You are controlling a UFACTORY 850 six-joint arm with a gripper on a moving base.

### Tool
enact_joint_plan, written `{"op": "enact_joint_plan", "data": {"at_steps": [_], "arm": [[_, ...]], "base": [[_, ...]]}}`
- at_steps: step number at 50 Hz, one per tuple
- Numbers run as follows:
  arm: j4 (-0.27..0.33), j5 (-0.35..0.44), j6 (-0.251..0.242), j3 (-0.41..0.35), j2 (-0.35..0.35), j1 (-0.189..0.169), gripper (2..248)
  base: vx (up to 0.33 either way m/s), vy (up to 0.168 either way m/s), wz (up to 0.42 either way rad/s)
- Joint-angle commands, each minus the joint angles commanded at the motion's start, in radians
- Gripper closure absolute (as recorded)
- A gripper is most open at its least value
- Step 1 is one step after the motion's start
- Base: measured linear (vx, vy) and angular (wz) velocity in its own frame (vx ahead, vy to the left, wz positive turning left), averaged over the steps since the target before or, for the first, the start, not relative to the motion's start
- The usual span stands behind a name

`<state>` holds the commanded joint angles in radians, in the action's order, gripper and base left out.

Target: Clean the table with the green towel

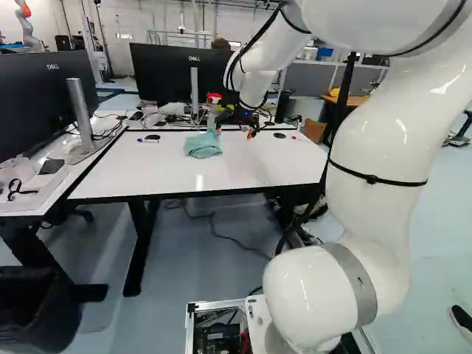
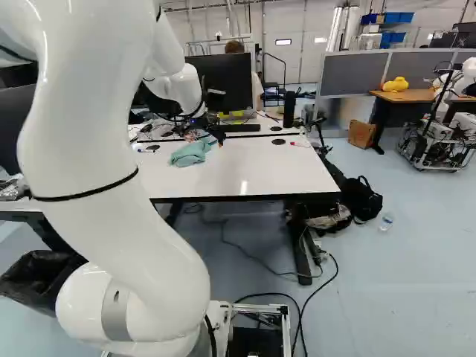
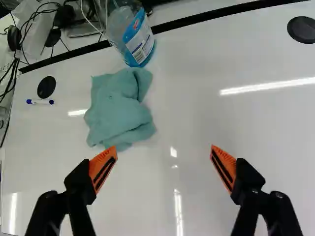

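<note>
With your black two-fingered gripper point(image 3: 164, 153) spread wide and empty, centre it over the crumpled green cloth towel point(image 3: 119, 109) before lowering gently.

The white desk point(image 1: 140, 177) bears a crumpled green towel point(image 3: 118, 108), a spray bottle point(image 3: 140, 42) beside it, a blue-capped marker point(image 3: 40, 102) and a red-tipped marker point(image 2: 300, 145).
</note>
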<state>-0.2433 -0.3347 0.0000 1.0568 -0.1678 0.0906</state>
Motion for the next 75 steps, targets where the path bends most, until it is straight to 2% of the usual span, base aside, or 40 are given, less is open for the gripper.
{"op": "enact_joint_plan", "data": {"at_steps": [34,55,75], "arm": [[0.000,0.000,0.000,-0.180,0.168,-0.004,3],[0.002,0.009,0.000,-0.187,0.171,-0.005,3],[0.012,0.060,0.000,-0.220,0.183,-0.008,3]], "base": [[0.000,0.000,0.000],[0.000,0.000,0.000],[0.000,0.000,0.000]]}}
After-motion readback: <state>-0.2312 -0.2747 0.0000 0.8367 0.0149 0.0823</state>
